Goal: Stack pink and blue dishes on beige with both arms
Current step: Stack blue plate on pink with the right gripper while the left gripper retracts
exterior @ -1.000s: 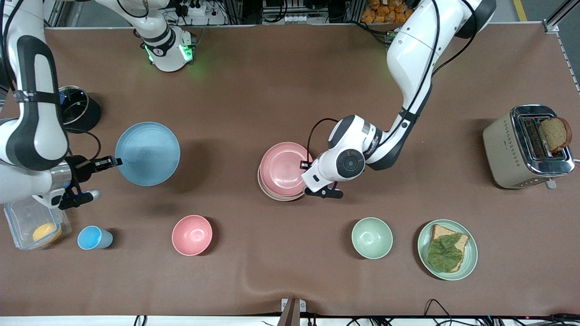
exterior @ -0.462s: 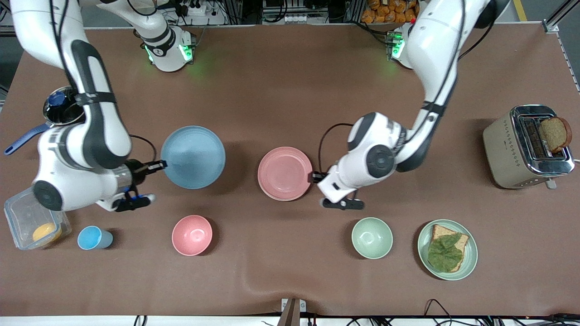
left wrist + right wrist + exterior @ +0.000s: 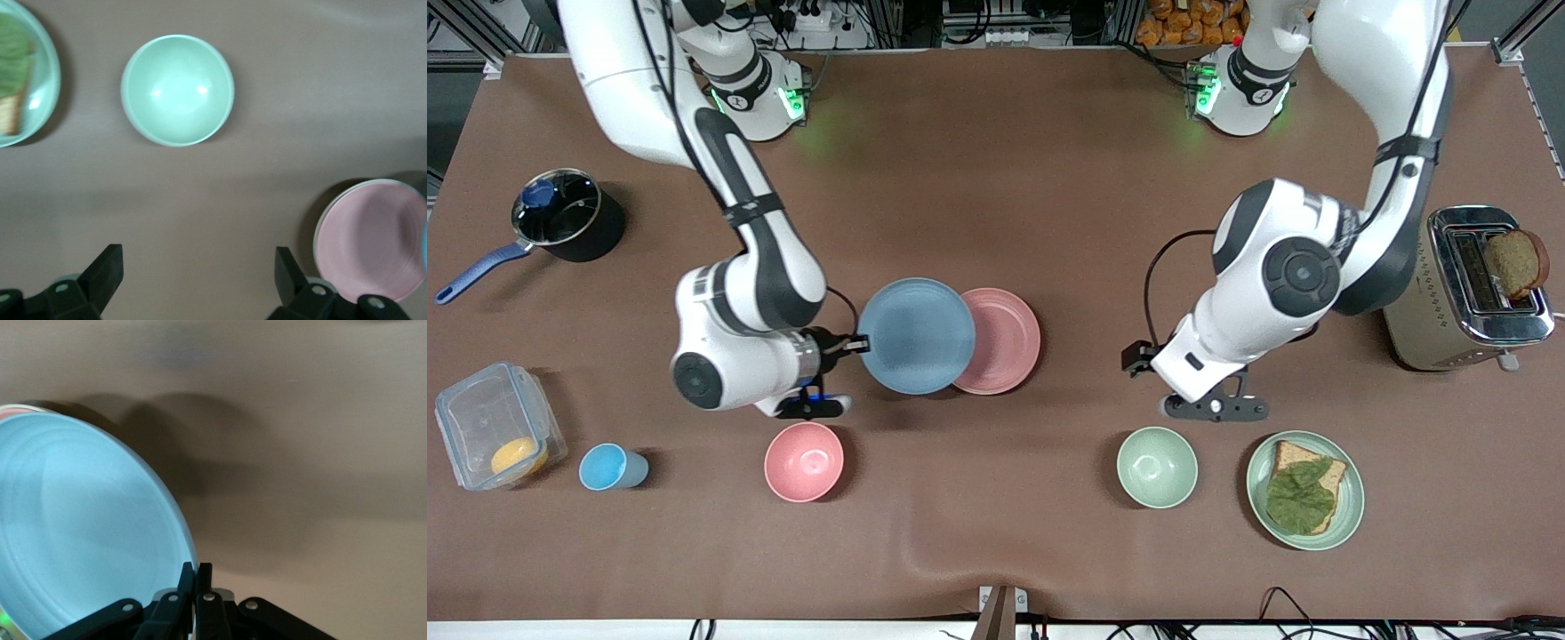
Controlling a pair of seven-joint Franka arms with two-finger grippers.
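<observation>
My right gripper [image 3: 860, 342] is shut on the rim of the light blue plate [image 3: 916, 335] and holds it in the air, where it overlaps the edge of the pink plate [image 3: 1005, 340]. In the right wrist view the shut fingers of the right gripper [image 3: 195, 577] pinch the blue plate [image 3: 80, 533] at its edge. The pink plate [image 3: 373, 240] lies on the beige plate [image 3: 315, 241], of which only a thin pale rim shows. My left gripper [image 3: 1136, 358] is open and holds nothing, apart from the pink plate, toward the left arm's end. The left gripper [image 3: 198, 257] hangs over bare table.
Nearer the front camera stand a pink bowl [image 3: 804, 461], a blue cup [image 3: 609, 467], a green bowl [image 3: 1157, 467] and a green plate with bread and a leaf [image 3: 1304, 490]. A toaster [image 3: 1463, 289] stands at the left arm's end. A pot [image 3: 565, 218] and a clear container [image 3: 494, 436] stand at the right arm's end.
The right arm has carried the blue plate from its end of the table until it overlaps the pink plate. The left gripper has let go of the pink plate and drawn away.
</observation>
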